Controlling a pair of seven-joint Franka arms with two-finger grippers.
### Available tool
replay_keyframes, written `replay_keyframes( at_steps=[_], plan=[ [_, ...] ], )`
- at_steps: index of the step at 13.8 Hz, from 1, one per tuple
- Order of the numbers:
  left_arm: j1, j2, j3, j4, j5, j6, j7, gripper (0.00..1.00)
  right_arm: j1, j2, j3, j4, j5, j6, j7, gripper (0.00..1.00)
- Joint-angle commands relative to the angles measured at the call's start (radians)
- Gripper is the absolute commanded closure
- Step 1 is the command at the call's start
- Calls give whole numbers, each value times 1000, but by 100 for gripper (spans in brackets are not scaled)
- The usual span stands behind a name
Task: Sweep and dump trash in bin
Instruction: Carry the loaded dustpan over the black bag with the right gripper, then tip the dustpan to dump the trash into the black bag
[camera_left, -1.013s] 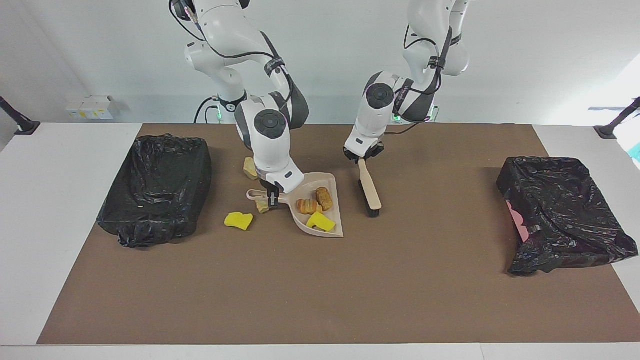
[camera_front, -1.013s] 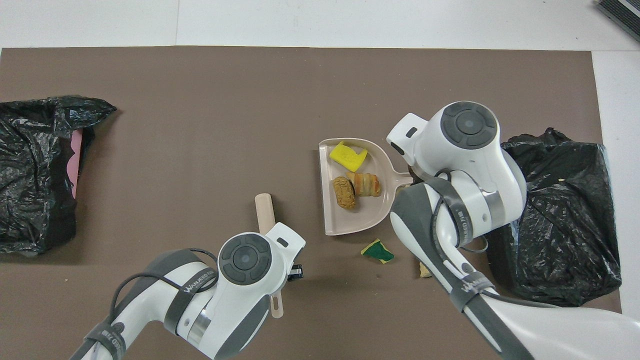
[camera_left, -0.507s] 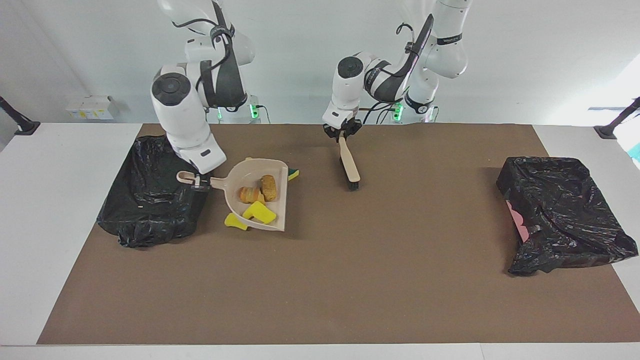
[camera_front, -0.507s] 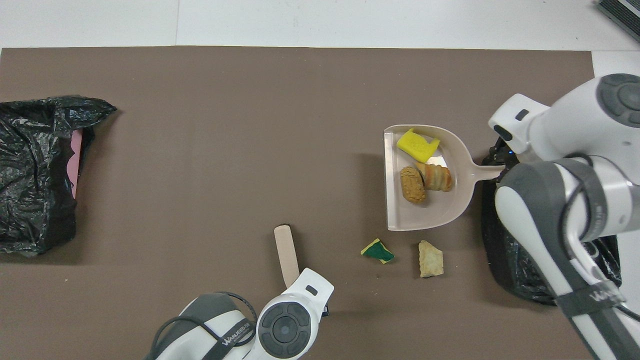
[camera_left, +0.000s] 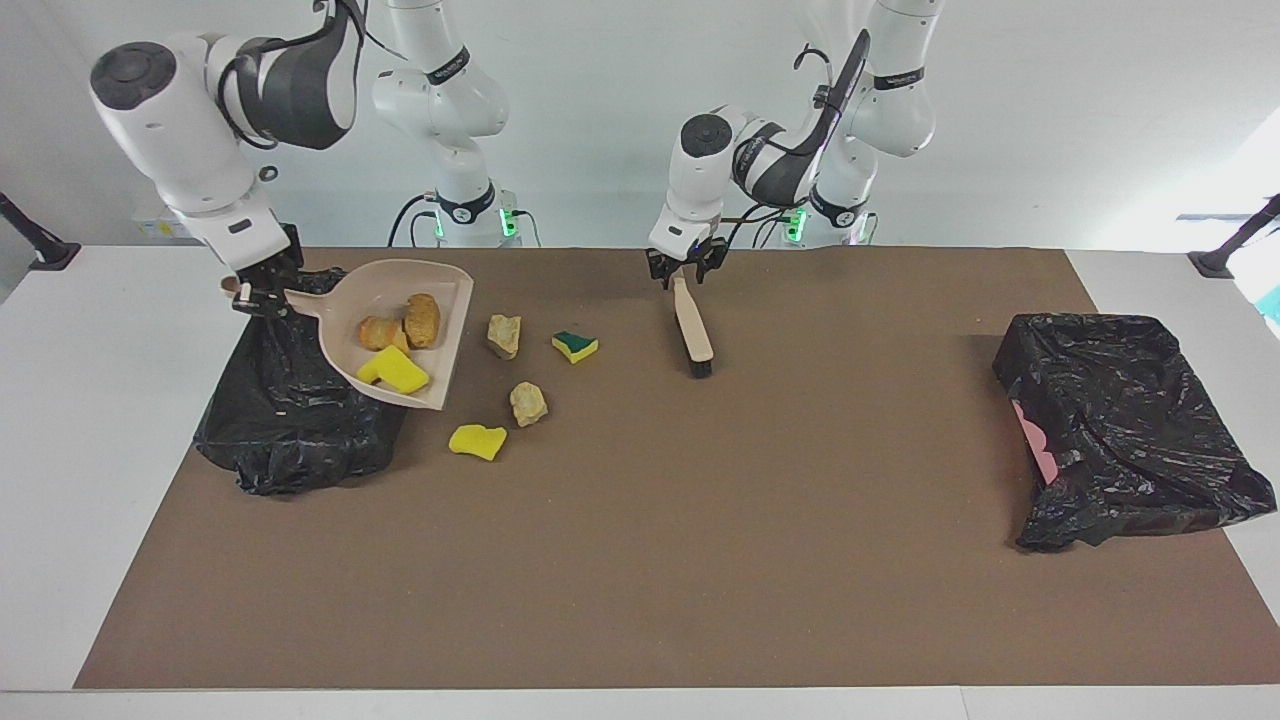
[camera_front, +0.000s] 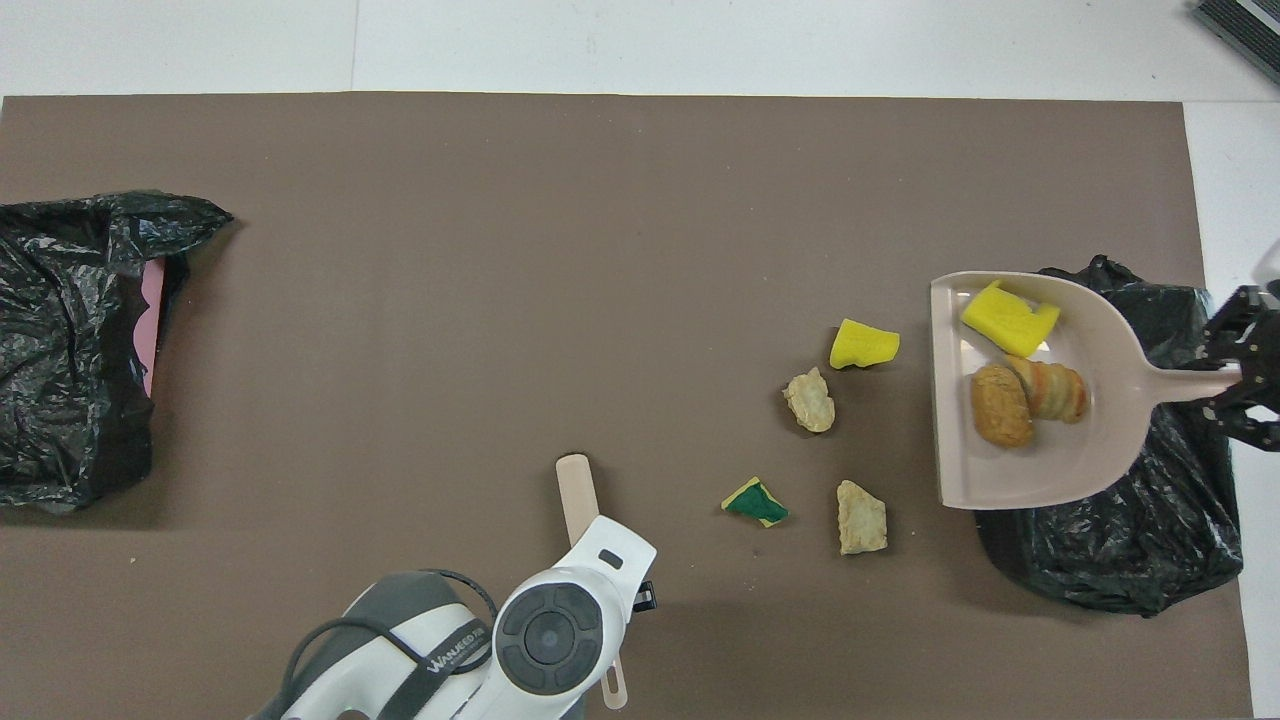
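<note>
- News first: the right gripper has carried the dustpan up off the mat. A moment ago the pan lay flat among the scraps.
- It is clenched tight on the pan's handle. The pan hangs in the air, partly over the black bin at the right arm's end of the table.
- Three bits of trash ride in the pan: a yellow sponge piece and two brown bread lumps. None has dropped in yet.
- I think the next job is to tip the pan so they slide into the bin.
- The brush has also moved closer to the robots. Its bristle end touches the mat, well apart from the scraps.
- The left gripper is at the top of the brush handle. I cannot tell if it grips the brush or has let go.
- Four scraps are on the mat, just beside the bin: two tan lumps, a green-and-yellow sponge and another yellow sponge.
- They need one more sweep, so the task is about half done.
- A second black bin sits at the left arm's end, away from all this.
- Nothing blocks the pan, but part of it hangs past the bin's edge, so bits could spill back on the mat.
</note>
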Motion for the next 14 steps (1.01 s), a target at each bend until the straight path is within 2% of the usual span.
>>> replay_keyframes(
  at_steps=[1,3,8,10,14],
  plan=[
    [86,-5,-2,34,7,-10,49,0,-109,-52,9,-72,-25,38,-145,100],
    [172,-5,-2,53,27,-11,107,0,-166,-103,9,-159,-98,139,-180,100],
    [379,-2,-2,144,105,-31,308,0,-207,-213,7,-354,-347,374,-175,100],
    [474,-2,-2,199,105,-39,426,0,-195,-245,9,-399,-442,395,-144,100],
    [639,38,-2,386,105,-222,685,0,-113,-275,10,-434,-626,382,43,100]
  ],
)
